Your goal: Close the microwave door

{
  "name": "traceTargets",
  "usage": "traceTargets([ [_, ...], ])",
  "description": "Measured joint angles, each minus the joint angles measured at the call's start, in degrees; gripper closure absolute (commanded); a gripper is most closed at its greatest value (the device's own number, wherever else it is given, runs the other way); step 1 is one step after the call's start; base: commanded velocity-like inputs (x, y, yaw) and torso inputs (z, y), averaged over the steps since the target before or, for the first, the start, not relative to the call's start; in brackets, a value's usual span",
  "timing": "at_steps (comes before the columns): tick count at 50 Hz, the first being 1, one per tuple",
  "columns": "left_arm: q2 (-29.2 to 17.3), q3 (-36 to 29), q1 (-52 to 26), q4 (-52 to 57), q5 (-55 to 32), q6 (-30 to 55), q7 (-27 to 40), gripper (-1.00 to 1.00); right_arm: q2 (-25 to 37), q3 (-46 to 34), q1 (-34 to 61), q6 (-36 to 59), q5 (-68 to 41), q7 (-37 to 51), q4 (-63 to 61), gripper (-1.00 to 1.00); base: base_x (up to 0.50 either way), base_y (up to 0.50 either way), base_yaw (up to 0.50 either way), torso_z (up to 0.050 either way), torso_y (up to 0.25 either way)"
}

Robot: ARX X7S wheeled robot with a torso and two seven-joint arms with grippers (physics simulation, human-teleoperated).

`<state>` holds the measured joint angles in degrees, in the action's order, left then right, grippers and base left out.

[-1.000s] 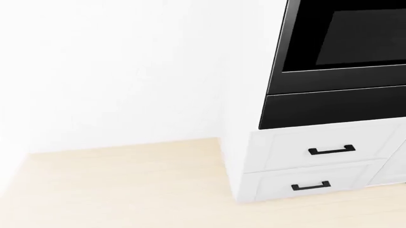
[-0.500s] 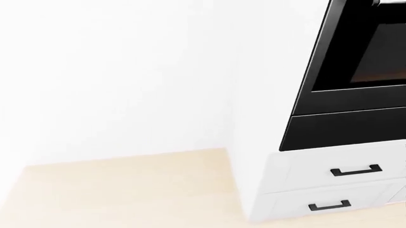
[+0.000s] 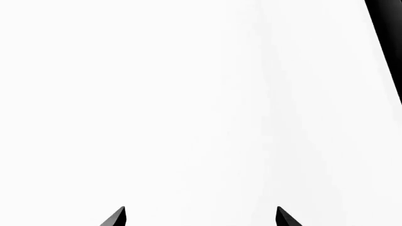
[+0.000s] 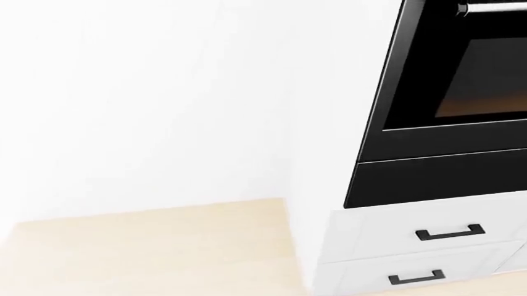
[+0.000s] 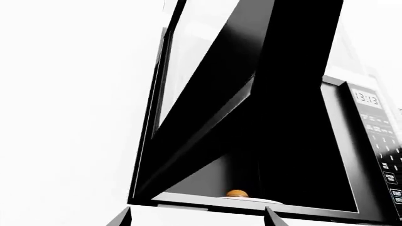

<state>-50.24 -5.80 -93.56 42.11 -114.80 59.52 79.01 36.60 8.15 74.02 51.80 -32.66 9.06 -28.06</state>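
Note:
The microwave (image 5: 377, 132) shows only in the right wrist view, close in front of my right gripper (image 5: 196, 219). Its black door (image 5: 213, 117) stands swung open, and the dark cavity shows behind it. A small orange item (image 5: 236, 193) lies inside on the floor of the cavity. The keypad and display sit on the microwave's right side. My right gripper is open and holds nothing; only its two fingertips (image 5: 119, 219) show. My left gripper (image 3: 199, 217) is open too, facing a plain white surface. Neither gripper shows in the head view.
The head view holds a white cabinet (image 4: 329, 185) with a black built-in oven (image 4: 453, 92) and its silver handle (image 4: 494, 8). Below it are two white drawers with black handles (image 4: 450, 233). A white wall and a pale wooden floor (image 4: 148, 253) lie to the left.
The head view has shifted: the oven and drawers now sit lower in the picture than a second ago, and the oven's silver handle has come into view at the top right.

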Motion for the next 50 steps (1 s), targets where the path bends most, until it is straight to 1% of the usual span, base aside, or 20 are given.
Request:
traceTargets([
  [22, -0.6, -0.8, -0.5, 0.0, 0.1, -0.7, 0.0, -1.00, 0.0, -0.2, 0.1, -0.7, -0.4, -0.2, -0.4, -1.00, 0.06, 0.49, 0.00, 0.000, 0.000],
  [30, -0.9, -0.9, -0.6, 0.1, 0.2, -0.9, -0.1, -1.00, 0.0, 0.0, 0.2, -0.8, -0.8, -0.2, -0.4, -1.00, 0.43, -0.16, 0.00, 0.000, 0.000],
  [50, -1.2, -1.6, -0.6, 0.3, 0.2, -1.6, -0.3, -1.00, 0.3, 0.1, 0.3, -1.2, -0.8, -0.2, -0.3, -1.00, 0.50, -0.06, 0.00, 0.000, 0.000],
])
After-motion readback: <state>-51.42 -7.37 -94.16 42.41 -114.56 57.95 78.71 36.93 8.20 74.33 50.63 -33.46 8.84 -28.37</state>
